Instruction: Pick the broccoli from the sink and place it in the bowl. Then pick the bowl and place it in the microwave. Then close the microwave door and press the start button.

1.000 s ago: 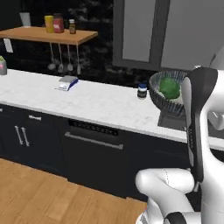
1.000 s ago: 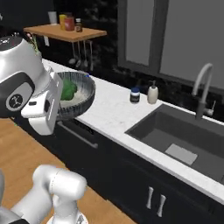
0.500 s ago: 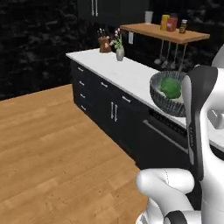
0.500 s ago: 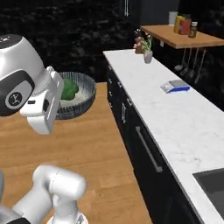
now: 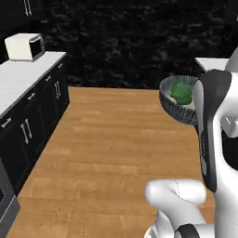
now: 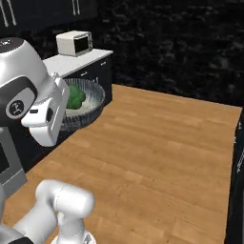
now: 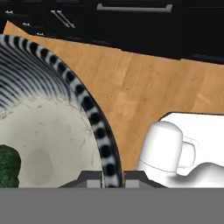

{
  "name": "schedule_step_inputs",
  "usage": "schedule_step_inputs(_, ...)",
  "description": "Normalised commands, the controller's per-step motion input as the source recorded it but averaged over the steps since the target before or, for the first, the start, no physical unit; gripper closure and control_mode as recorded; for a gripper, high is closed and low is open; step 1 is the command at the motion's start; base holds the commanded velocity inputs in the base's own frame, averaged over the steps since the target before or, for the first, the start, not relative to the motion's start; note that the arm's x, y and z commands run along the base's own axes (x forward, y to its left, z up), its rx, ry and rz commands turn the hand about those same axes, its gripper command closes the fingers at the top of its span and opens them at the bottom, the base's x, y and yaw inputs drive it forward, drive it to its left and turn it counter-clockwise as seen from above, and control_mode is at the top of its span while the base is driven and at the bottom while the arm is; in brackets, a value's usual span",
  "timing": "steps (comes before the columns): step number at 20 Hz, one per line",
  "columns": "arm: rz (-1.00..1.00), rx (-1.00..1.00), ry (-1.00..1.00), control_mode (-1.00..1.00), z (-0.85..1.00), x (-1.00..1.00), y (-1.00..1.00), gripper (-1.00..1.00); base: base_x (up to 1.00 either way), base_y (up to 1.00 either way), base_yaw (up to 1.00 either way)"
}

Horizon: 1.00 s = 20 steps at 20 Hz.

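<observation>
Above the wood floor (image 5: 107, 139), the bowl (image 5: 179, 109) is held by its rim in the gripper (image 7: 105, 175), the jaws narrowly clamped; the broccoli (image 5: 181, 93) is carried inside.

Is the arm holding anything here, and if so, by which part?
Yes: the bowl, with the broccoli inside, is gripped by its rim, one of the jaws on each side of the wall. It is carried above the wooden floor.

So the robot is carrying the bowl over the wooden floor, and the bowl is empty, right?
Not quite. The bowl is carried over the wooden floor, but it is not empty: the green broccoli sits inside it, as the left base view shows. The end effector grips its rim.
</observation>
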Motion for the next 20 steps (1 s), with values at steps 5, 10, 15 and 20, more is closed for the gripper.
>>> schedule_step_inputs(5, 0.0, 0.0, 0.0, 1.0, 0.0, 0.0, 0.0, 1.0, 0.0, 0.0, 1.0)
schedule_step_inputs(10, 0.0, 0.0, 0.0, 1.0, 0.0, 0.0, 0.0, 1.0, 0.0, -0.03, 1.0)
schedule_step_inputs(15, 0.0, 0.0, 0.0, 1.0, 0.0, 0.0, 0.0, 1.0, 0.0, -0.18, 0.98)
schedule_step_inputs(20, 0.0, 0.0, 0.0, 1.0, 0.0, 0.0, 0.0, 1.0, 0.0, -0.52, 0.8)
